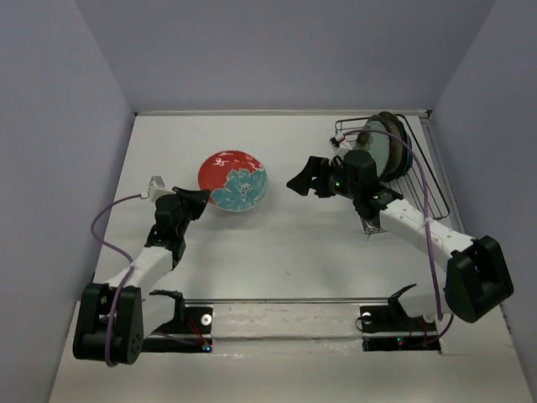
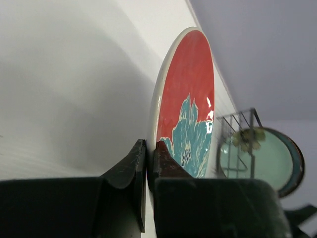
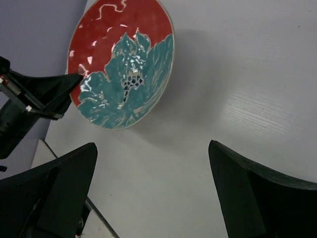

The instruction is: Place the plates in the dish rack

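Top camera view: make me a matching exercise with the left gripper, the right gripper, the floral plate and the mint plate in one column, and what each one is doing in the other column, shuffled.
Column one
1. left gripper
2. right gripper
3. pale mint plate
4. red-and-blue floral plate

Column two
A. standing in the dish rack
B. open, holding nothing
C. pinched at its rim
D. shut on a plate's rim

Pairs: 1-D, 2-B, 3-A, 4-C
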Robot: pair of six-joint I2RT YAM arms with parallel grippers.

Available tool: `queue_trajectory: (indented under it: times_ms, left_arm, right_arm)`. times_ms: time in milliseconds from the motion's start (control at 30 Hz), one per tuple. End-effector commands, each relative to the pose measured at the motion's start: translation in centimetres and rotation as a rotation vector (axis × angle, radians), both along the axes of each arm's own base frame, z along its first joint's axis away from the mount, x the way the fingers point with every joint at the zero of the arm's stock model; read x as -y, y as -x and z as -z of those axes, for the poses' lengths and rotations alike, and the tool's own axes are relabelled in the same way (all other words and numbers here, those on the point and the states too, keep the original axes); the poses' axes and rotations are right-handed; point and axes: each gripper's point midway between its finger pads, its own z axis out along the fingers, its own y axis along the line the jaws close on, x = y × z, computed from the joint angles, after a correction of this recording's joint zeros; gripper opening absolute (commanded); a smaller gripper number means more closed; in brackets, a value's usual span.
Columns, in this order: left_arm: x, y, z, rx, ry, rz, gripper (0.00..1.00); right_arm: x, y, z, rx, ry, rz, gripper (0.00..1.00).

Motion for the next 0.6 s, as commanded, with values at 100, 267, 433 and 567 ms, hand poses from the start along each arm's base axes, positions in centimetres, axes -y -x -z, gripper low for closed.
queue_trajectory:
  times_ms: [100,267,433,567]
  left_arm:
    - [5.7,3.8,-10.7,0.358,0.12,0.271,0.06]
    - [7.4,6.4,-12.1,0.409,0.163,0.375,0.06]
    - [9.2,8.1,-14.8,0.485,0.177,0.501,0.06]
    - [10.3,8.9,-16.7,0.533,0.193,0.565,0.06]
  right_arm:
    - [-1.4,-3.3,-2.0,0.072,0.004,0.018,1.0]
    - [-1.8,-3.5,-1.3,0.055,0.021,-0.004,1.0]
    - [-4.4,-1.7,-1.2,0.02,-0.069,-0.178,0.99]
    - [-5.0,-1.4,-0.6,-0.006,-0.103,-0.208,0.94]
